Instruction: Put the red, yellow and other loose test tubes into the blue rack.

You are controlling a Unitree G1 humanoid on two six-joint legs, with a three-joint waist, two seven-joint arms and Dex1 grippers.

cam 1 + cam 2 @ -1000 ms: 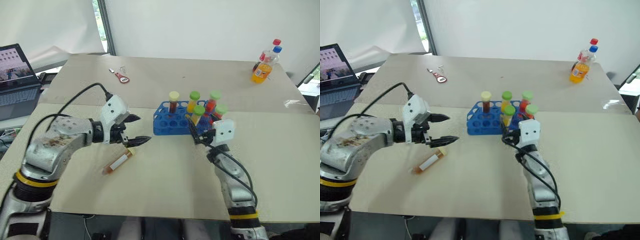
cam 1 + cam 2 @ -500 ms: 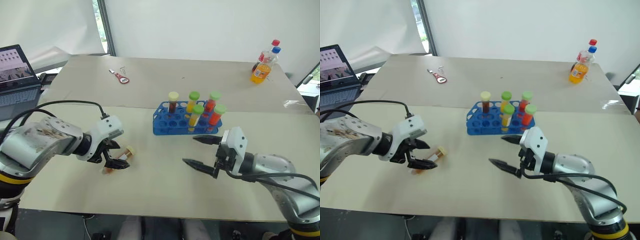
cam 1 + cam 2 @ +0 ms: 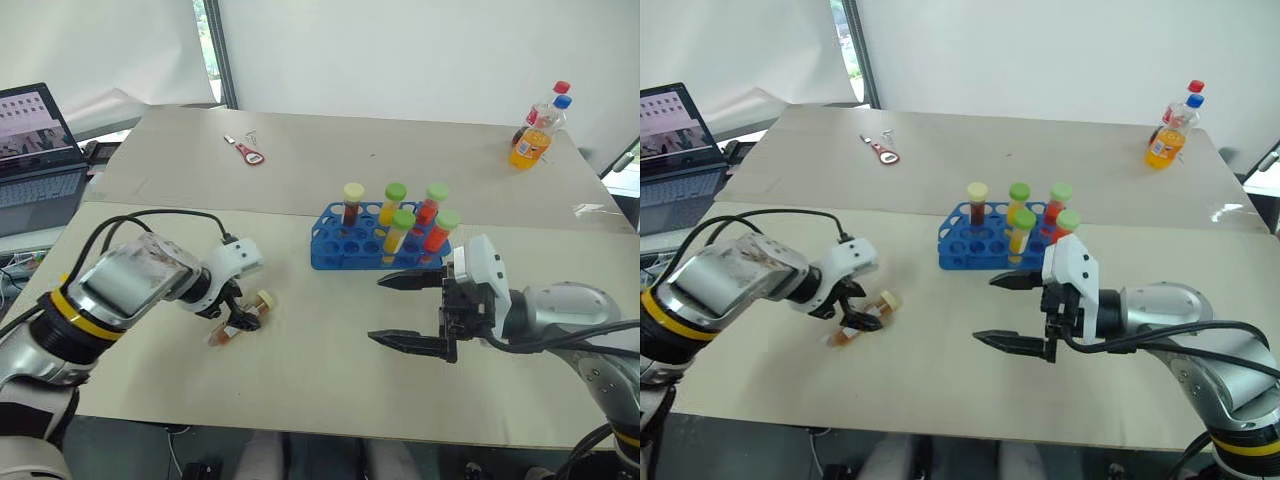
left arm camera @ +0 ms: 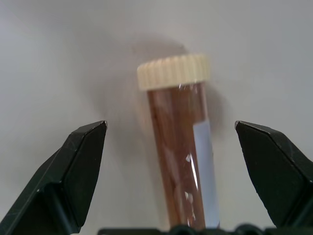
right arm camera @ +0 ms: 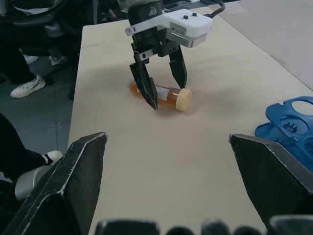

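Left eye view has the left gripper [image 3: 238,318] tipped down over a loose test tube [image 3: 243,317] that lies on its side on the pale table [image 3: 320,360], cream cap toward the blue rack [image 3: 370,250]. Its two black fingers are spread wide, one on each side of the tube, and from the left wrist camera there is clear table between each fingertip and the glass, so nothing is pinched. The tube holds brownish liquid and carries a white label. The rack sits near the middle of the table, well apart from the lying tube, with five capped tubes standing in it: one cream-capped, four green-capped, with red, yellow and dark fillings. The right gripper [image 3: 400,311] hangs in front of the rack, pointing across toward the other arm, its fingers also spread wide and holding nothing. Farther back I can see a red bottle opener [image 3: 247,153], an orange drink bottle [image 3: 534,136] at the far right corner, and a laptop [image 3: 38,150] off to the left.
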